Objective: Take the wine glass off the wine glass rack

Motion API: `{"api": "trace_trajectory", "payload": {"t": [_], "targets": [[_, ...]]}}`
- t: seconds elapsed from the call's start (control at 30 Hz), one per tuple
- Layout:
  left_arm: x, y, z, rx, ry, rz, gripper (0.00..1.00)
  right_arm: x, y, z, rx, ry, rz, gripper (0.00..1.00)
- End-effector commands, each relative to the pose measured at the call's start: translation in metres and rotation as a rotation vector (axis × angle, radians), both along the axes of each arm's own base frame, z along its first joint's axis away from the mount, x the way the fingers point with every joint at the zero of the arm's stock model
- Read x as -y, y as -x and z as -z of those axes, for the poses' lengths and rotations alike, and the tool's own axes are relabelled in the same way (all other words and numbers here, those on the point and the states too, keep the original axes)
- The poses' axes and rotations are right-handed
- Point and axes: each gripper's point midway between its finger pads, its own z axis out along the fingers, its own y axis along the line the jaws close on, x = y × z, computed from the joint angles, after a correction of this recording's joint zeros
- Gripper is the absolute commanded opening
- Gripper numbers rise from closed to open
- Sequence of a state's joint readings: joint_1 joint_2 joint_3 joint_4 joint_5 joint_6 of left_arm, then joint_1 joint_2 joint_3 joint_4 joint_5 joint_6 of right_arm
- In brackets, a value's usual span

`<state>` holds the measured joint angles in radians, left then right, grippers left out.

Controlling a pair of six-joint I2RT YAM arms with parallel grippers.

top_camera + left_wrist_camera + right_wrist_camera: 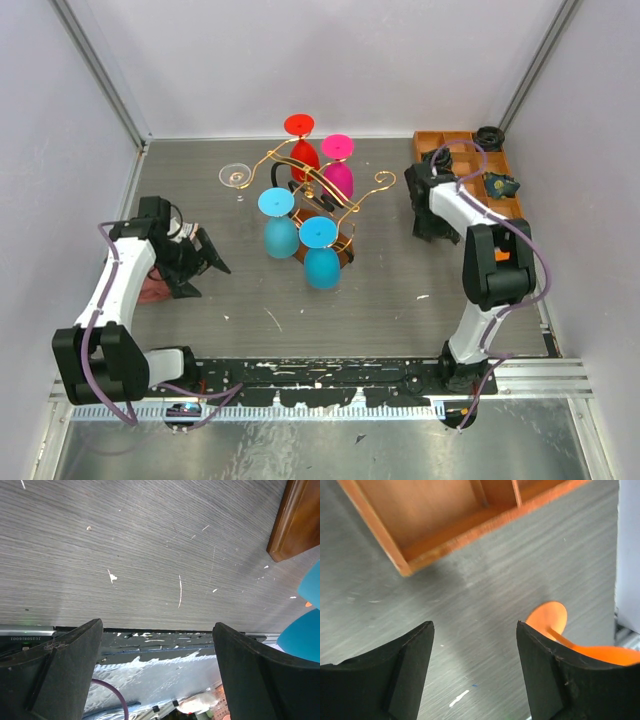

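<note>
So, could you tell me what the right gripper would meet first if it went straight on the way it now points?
The open right gripper would probably meet the bare grey table first, just short of the orange wooden compartment tray; depth is unclear.

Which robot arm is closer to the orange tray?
Right. The right end effector hangs just beside the orange tray, at its left edge, not touching. The left end effector is far off, across the table beyond the wine glass rack.
</note>
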<state>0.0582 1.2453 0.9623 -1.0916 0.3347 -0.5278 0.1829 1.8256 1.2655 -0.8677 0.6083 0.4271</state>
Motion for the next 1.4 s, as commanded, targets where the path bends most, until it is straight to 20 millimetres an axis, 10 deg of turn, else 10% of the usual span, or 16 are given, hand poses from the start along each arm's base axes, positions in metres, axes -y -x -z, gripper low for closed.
{"api": "trace_trajectory", "payload": {"t": [0.0, 0.13, 0.3, 0.57, 0.9, 1.37], "targets": [[-0.003, -0.003, -0.016, 0.040, -0.018, -0.018, 0.98, -0.010, -0.051, -0.061, 0.227, -0.199, -0.050, 0.72], [-0.005, -0.002, -0.020, 0.047, -0.031, -0.029, 0.98, 0.004, -0.073, -0.106, 0.349, -0.305, -0.025, 0.67], [-0.016, -0.004, -0.029, 0.088, -0.094, -0.038, 0.98, -0.026, -0.094, -0.227, 0.698, -0.471, -0.184, 0.63], [-0.021, -0.009, -0.045, 0.141, -0.126, -0.044, 0.98, -0.129, -0.096, -0.339, 0.922, -0.937, -0.513, 0.51], [-0.016, -0.008, -0.065, 0.218, -0.102, -0.037, 0.99, -0.206, -0.112, -0.337, 0.806, -1.023, -0.662, 0.50], [-0.012, 0.001, -0.077, 0.264, -0.087, -0.035, 0.99, -0.248, -0.139, -0.284, 0.699, -1.015, -0.665, 0.49]]}}
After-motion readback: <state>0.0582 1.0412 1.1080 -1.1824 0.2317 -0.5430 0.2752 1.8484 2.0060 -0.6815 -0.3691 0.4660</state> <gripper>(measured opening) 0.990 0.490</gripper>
